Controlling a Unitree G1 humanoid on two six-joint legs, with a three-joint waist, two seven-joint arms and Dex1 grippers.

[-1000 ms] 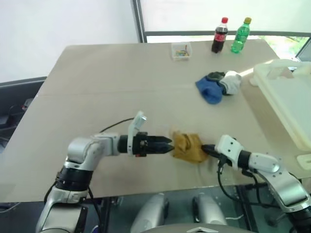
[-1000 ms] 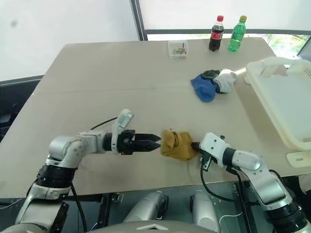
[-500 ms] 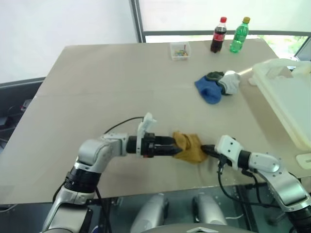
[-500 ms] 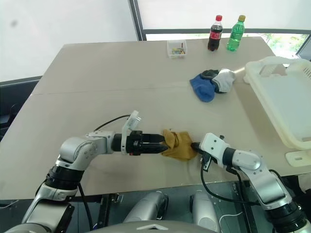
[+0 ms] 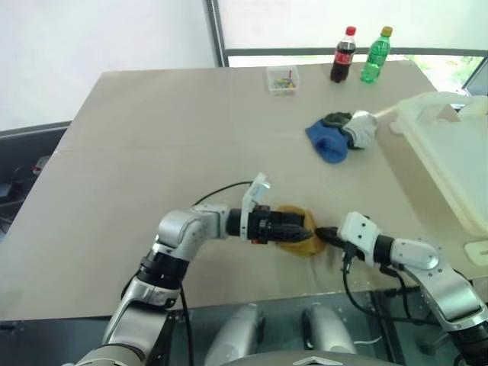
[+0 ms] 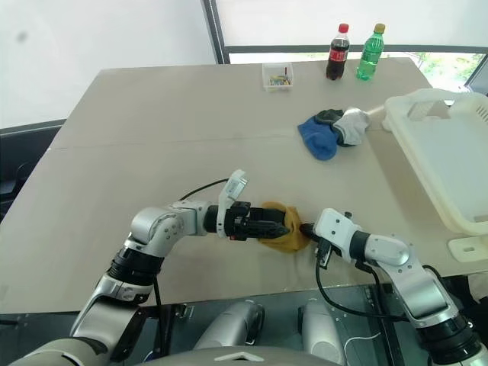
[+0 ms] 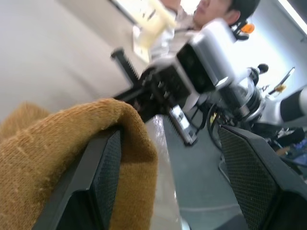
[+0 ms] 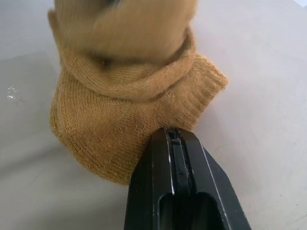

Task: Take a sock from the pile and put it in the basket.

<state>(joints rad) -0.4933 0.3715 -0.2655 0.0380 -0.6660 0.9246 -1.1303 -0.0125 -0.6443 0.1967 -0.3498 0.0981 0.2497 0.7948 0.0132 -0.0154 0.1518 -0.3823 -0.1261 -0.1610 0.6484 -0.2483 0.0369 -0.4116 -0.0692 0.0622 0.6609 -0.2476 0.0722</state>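
A mustard yellow sock lies bunched near the table's front edge. My left gripper has come in from the left and stands open, its fingers pushed into the sock. In the left wrist view the sock drapes over one finger, and the other finger stands apart and bare. My right gripper is shut, its tip against the sock's right edge. The pile of blue, dark and white-grey socks lies further back on the right. The cream-white basket stands at the right edge.
A small clear box, a cola bottle and a green bottle stand at the far edge. The table's front edge runs just below both grippers. A person shows beyond the table in the left wrist view.
My left gripper has moved right, from just short of the mustard sock into it, and the sock has bunched up over its fingers. The right arm has kept still.
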